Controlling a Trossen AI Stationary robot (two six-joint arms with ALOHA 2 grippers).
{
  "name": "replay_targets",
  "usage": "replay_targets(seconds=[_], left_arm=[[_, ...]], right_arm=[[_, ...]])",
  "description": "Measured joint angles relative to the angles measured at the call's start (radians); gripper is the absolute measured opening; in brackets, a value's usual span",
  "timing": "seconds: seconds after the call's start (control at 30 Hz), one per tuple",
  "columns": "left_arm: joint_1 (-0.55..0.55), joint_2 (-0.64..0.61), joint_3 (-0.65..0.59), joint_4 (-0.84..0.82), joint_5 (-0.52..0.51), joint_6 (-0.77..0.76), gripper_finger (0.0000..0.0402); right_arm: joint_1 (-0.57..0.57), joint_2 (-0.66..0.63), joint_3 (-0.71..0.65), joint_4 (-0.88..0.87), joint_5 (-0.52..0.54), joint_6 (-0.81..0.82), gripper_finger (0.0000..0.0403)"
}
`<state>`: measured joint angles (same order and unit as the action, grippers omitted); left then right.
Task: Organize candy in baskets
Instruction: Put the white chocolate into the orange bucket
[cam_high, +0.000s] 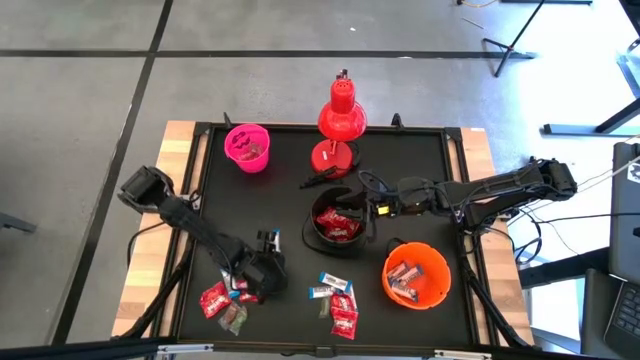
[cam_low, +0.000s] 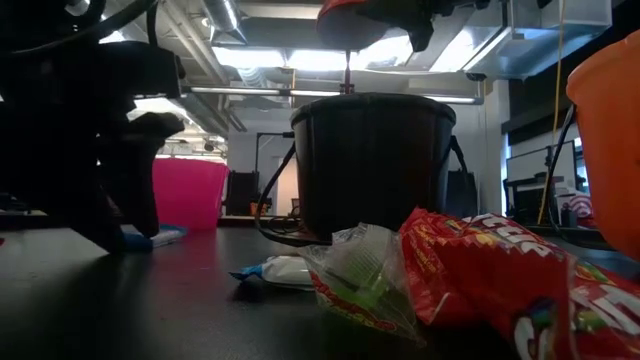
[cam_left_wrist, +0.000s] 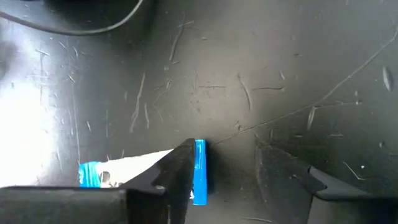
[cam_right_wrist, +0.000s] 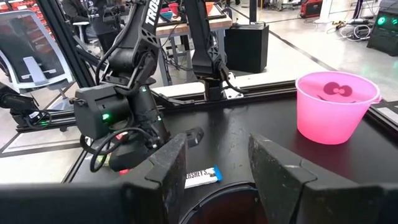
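Note:
My left gripper (cam_left_wrist: 224, 149) is open and tipped down over the black table near its front left, beside a white-and-blue candy (cam_left_wrist: 134, 169). Red and grey-green candies (cam_high: 222, 303) lie just left of it. More candies (cam_high: 338, 303) lie near the front middle. The black basket (cam_high: 338, 224) holds red candies, the orange basket (cam_high: 417, 276) holds several, and the pink basket (cam_high: 247, 147) stands at the far left. My right gripper (cam_right_wrist: 217, 146) hovers open above the black basket's rim (cam_right_wrist: 224, 200), holding nothing. My left gripper has one fingertip (cam_left_wrist: 184, 155) standing over the white-and-blue candy near its blue end (cam_left_wrist: 199, 168), coming from above at a slant. The candy lies flat on the table, mostly outside the gap between the fingers. I cannot tell whether the finger touches it.
A red desk lamp (cam_high: 340, 118) stands at the far middle, its round base (cam_high: 332, 157) beside the black basket. A raised frame edges the black mat (cam_high: 300, 190). Bare mat lies between the pink basket and my left gripper.

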<state>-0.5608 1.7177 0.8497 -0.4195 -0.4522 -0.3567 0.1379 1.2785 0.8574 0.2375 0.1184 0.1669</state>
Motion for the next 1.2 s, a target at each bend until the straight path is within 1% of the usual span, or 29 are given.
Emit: replay_targets(seconds=[0.07, 0.13, 0.3, 0.37, 0.5, 0.6, 0.8, 0.9, 1.03, 1.2], left_arm=[[-0.007, 0.002, 0.000, 0.000, -0.020, -0.005, 0.0146], [-0.012, 0.003, -0.001, 0.000, -0.030, -0.009, 0.0121], [-0.011, 0.004, -0.003, -0.025, -0.049, -0.052, 0.0028], [-0.011, 0.004, -0.003, -0.027, -0.059, -0.073, 0.0008], [-0.012, 0.005, 0.020, -0.052, -0.062, -0.081, 0.0001], [-0.017, 0.000, 0.077, -0.126, -0.086, -0.079, 0.0000], [-0.031, 0.000, 0.252, -0.335, -0.150, -0.077, 0.0000], [-0.042, -0.001, 0.339, -0.418, -0.184, -0.076, 0.0000], [-0.057, -0.002, 0.474, -0.440, -0.222, -0.019, 0.0000], [-0.071, -0.002, 0.607, -0.504, -0.270, 0.024, 0.0000]], right_arm=[[0.000, 0.000, 0.000, -0.001, 0.000, 0.000, 0.0168], [0.000, 0.000, 0.000, -0.002, 0.000, 0.000, 0.0168], [0.000, 0.000, 0.000, -0.002, 0.000, 0.000, 0.0168], [0.000, 0.000, 0.000, -0.002, 0.000, 0.000, 0.0168], [0.000, 0.000, 0.000, -0.002, 0.000, 0.000, 0.0168], [0.000, 0.000, 0.000, -0.002, 0.000, 0.000, 0.0168], [0.000, 0.000, 0.000, -0.001, -0.006, -0.020, 0.0168], [0.000, 0.000, 0.000, 0.009, -0.061, -0.061, 0.0168], [0.000, 0.029, -0.001, 0.042, -0.070, -0.123, 0.0168], [0.000, 0.113, 0.000, 0.127, -0.129, -0.150, 0.0168]])
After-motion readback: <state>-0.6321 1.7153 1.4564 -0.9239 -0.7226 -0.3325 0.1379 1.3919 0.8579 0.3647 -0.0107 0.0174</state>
